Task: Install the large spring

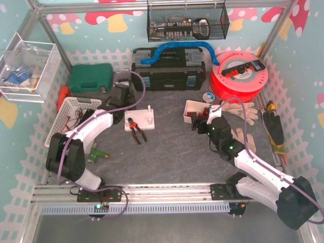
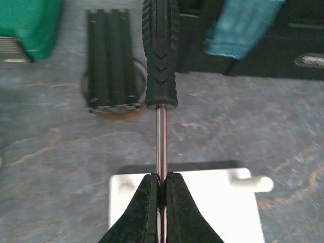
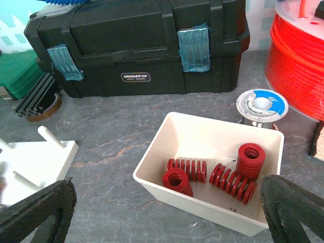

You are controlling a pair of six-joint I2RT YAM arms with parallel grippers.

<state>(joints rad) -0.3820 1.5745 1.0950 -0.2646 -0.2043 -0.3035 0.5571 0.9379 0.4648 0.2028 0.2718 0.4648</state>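
A white bin (image 3: pixel 167 136) holds several red springs (image 3: pixel 190 170), some lying and some standing on end; it also shows in the top view (image 1: pixel 190 107). My right gripper (image 3: pixel 169 202) is open wide, just above the bin's near edge (image 1: pixel 200 124). The white peg fixture (image 1: pixel 140 119) sits left of the bin, with bare pegs (image 3: pixel 50 136). My left gripper (image 2: pixel 162 185) is shut on the steel shaft of a black-handled screwdriver (image 2: pixel 161 50), held over the far edge of the fixture (image 2: pixel 212 202); in the top view it is behind the fixture (image 1: pixel 121 98).
A black toolbox (image 1: pixel 169 68) and green case (image 1: pixel 90 77) stand at the back. A red filament spool (image 1: pixel 239 76), solder reel (image 3: pixel 261 106) and gloves (image 1: pixel 238 109) are on the right. Pliers (image 1: pixel 135 130) lie by the fixture. A black extrusion (image 2: pixel 110 61) and white basket (image 1: pixel 71 114) are on the left.
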